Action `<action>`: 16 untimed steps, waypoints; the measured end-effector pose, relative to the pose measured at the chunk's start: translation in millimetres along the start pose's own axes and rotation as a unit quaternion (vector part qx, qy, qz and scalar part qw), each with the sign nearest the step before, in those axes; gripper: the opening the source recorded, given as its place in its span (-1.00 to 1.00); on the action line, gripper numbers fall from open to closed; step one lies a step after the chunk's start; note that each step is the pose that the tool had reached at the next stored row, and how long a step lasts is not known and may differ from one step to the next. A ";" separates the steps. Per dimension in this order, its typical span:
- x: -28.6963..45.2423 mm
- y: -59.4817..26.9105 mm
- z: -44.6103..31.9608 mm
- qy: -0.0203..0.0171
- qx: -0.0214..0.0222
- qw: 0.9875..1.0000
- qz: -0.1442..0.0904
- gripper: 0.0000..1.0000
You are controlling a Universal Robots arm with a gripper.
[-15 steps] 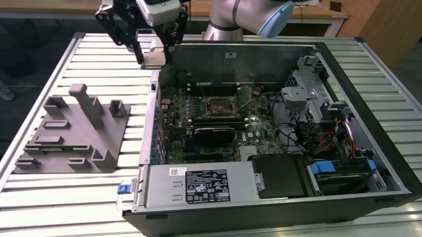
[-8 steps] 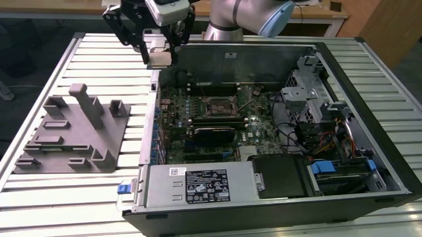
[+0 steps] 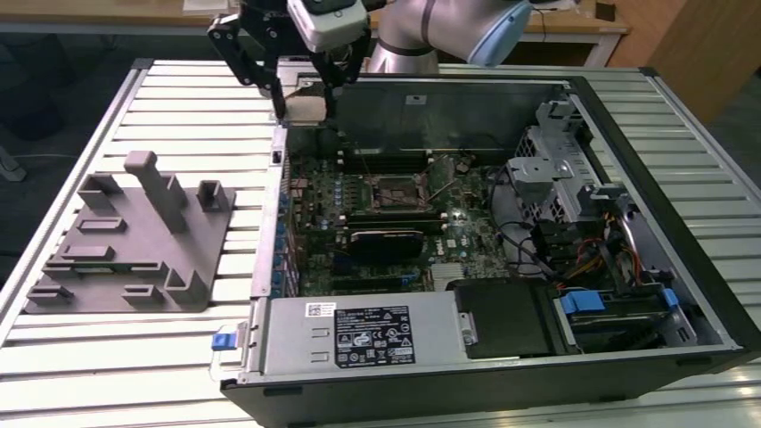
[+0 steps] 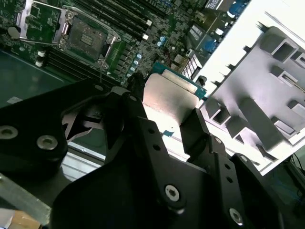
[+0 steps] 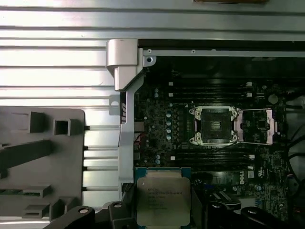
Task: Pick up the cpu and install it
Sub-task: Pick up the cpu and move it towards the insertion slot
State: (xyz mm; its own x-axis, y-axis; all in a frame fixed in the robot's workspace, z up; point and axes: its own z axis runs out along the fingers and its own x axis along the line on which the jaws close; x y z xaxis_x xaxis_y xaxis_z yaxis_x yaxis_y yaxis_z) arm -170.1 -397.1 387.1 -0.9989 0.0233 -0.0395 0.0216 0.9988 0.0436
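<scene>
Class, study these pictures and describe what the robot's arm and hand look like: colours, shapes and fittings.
In the exterior view, the arm is a rounded silver-grey tube with a pale blue joint cap and a white boxy module at the wrist. The hand is black, built of flat linked bars; the second wrist view shows silver screw heads in them.
</scene>
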 end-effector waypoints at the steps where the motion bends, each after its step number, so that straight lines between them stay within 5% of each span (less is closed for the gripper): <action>1: -2.4 0.0 1.3 0.000 0.000 1.000 0.000 0.08; 16: -38.3 0.4 18.1 0.000 0.001 1.000 0.000 0.08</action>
State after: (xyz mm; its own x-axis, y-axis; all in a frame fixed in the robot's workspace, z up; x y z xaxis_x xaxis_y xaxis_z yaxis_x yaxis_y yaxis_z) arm -131.1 -396.8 370.5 -0.9989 0.0232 -0.0396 0.0216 0.9989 0.0410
